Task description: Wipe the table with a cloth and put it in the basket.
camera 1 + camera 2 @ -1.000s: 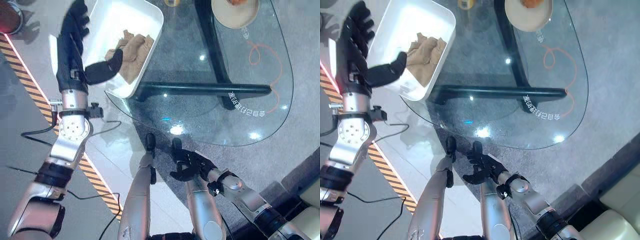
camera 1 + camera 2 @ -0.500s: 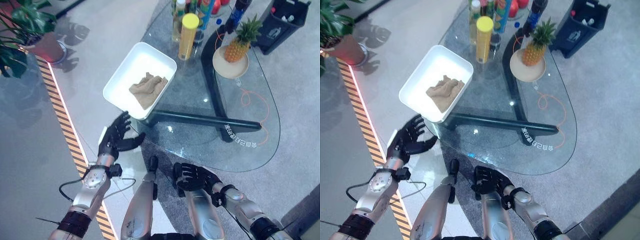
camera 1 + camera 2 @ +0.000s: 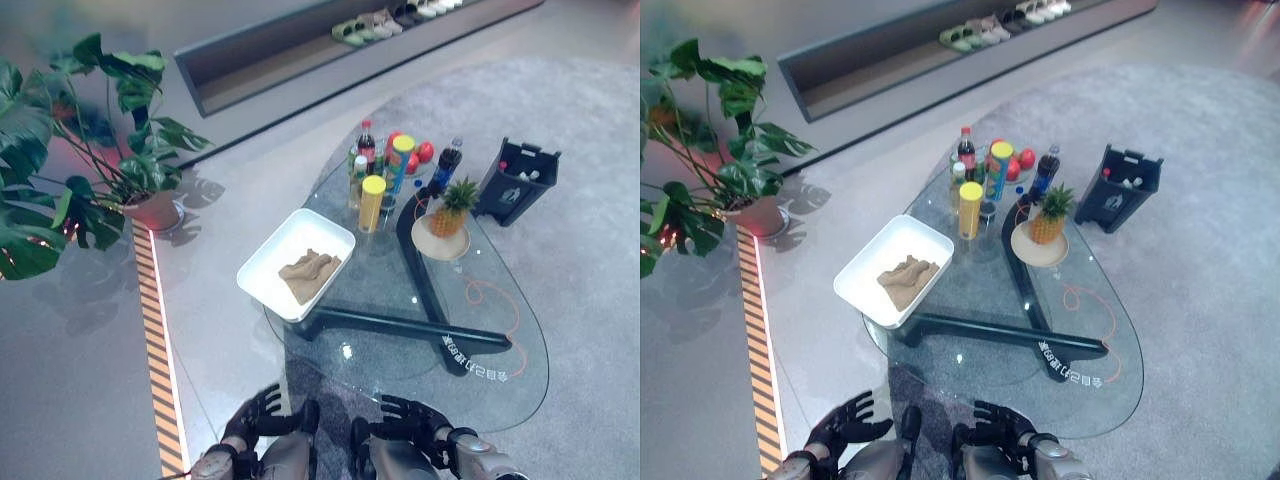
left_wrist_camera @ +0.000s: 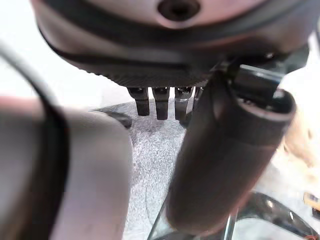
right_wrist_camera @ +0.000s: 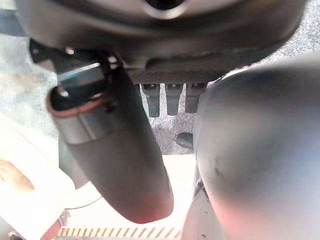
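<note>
Both hands hung low at the near edge of the scene, the left hand (image 3: pixel 252 422) and the right hand (image 3: pixel 408 424) with fingers relaxed and spread, holding nothing. Open grey floor lay between them and the glass table (image 3: pixel 500 330), whose near rim curved just ahead of them. The tan cloth (image 3: pixel 308 273) lay crumpled in the white basket (image 3: pixel 268 262) on the table's left end, well apart from either hand.

potted plant (image 3: pixel 75 160) on the floor, striped floor tape (image 3: pixel 155 350), pineapple (image 3: pixel 452 205) on a plate (image 3: pixel 440 247), yellow canister (image 3: pixel 372 202), bottles (image 3: pixel 366 148), dark bin (image 3: pixel 515 182) on the carpet, shoes (image 3: pixel 375 22) along a ledge
</note>
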Motion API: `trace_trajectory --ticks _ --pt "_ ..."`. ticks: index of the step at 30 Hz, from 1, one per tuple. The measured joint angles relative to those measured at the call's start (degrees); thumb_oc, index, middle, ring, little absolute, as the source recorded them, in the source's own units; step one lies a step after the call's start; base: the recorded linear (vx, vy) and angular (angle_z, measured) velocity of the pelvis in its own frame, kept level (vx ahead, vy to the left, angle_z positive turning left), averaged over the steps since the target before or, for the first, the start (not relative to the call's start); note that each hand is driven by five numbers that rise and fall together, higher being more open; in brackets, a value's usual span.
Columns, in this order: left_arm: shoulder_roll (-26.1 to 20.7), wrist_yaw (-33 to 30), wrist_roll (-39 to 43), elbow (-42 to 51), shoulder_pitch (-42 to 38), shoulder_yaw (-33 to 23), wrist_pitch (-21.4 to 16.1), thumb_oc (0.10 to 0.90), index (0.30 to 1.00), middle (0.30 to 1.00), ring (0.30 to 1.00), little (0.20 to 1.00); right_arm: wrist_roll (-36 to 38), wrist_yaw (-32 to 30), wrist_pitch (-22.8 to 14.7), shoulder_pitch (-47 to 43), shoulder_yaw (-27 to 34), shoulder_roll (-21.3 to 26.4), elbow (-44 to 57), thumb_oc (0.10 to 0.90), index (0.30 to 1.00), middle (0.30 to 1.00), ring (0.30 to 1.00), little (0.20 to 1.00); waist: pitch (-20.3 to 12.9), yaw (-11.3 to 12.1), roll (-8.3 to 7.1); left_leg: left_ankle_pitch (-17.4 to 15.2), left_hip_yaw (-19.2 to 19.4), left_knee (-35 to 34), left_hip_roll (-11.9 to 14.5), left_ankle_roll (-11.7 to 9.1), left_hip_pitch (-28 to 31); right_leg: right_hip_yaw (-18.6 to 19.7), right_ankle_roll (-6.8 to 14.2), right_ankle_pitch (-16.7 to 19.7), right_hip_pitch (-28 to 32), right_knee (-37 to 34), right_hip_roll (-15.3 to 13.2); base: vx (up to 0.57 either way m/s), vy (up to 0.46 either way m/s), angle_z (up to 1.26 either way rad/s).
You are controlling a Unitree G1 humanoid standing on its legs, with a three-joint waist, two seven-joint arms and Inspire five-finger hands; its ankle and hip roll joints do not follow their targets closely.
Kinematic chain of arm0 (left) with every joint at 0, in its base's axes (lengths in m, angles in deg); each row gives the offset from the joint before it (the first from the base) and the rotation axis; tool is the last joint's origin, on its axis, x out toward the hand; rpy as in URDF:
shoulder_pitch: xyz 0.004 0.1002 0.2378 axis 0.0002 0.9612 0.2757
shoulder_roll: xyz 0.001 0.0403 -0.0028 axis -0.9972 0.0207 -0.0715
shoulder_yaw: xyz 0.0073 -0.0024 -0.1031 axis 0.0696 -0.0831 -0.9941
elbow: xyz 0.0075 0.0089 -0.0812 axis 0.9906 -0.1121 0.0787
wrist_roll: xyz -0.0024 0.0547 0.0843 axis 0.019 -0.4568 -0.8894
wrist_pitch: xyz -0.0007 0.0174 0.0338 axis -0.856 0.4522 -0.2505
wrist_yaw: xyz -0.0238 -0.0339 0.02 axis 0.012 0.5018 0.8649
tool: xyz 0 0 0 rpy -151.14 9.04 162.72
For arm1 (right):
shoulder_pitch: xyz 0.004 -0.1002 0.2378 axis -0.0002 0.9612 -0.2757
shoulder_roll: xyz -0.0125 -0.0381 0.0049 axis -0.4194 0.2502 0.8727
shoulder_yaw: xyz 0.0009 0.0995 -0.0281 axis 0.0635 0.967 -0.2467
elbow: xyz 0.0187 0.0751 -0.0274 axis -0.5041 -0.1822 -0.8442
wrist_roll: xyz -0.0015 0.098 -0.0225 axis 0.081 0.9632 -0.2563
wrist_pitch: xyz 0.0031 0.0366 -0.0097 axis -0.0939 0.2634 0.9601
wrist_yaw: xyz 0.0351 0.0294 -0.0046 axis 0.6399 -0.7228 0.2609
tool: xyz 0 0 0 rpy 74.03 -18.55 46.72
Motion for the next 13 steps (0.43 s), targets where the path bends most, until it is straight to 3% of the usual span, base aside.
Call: trace_trajectory --ticks 5,13 --pt "1.68 2.33 0.08 -5.62 -0.88 0.02 -0.43 0.8 0.9 0.9 0.9 0.9 -0.67 0.02 -1.14 0.14 0.18 -1.65 -6.35 0.8 0.9 0.9 0.9 0.9 -4.41 -0.26 -0.11 -0.14 0.36 -2.45 0.26 0.22 3.16 0.42 0.73 0.46 3.37 -3.25 0.21 0.04 0.019 -0.04" --pt "2.46 5.05 0.23 -8.06 -1.2 0.13 -0.48 0.8 0.9 0.9 0.9 0.9 -3.07 0.14 -1.27 0.51 0.22 -2.2 -9.32 0.8 0.9 0.9 0.9 0.9 -6.54 -0.72 0.37 -0.46 1.71 -3.81 0.58 0.68 5.87 1.66 1.51 2.11 7.13 -7.55 0.52 0.03 0.029 -0.09"
